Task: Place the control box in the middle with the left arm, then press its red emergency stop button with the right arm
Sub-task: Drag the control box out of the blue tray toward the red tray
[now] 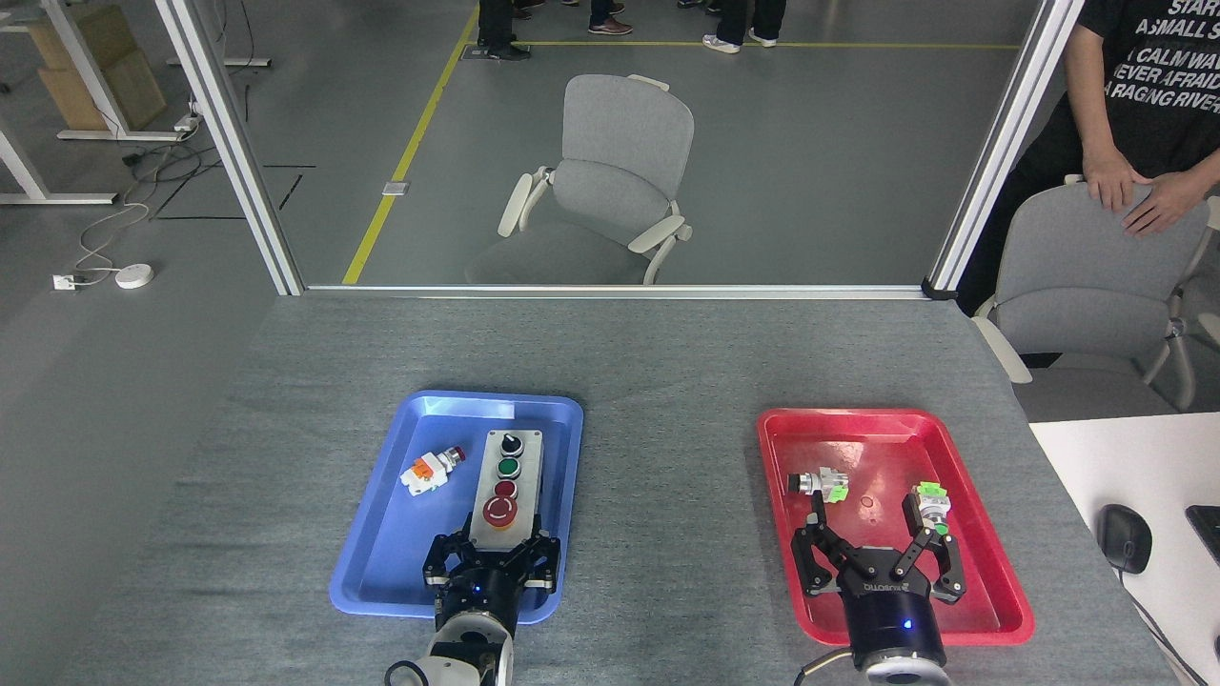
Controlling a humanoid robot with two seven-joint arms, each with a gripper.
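Lower centre: left gripper [492, 562] clamped on control box [505, 489] end for lifting from blue tray [381, 562]; right gripper [878, 562] splayed wide, empty.

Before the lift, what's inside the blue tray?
The blue tray holds the control box and a small orange-white button part. The left tool covers the box's near end.

Our left gripper [493, 557] clasps the near end of the control box [504, 489] in the blue tray [381, 557]; a loose push-button part [431, 469] lies beside it. Our right gripper [874, 546] hangs spread over the red tray [991, 562].
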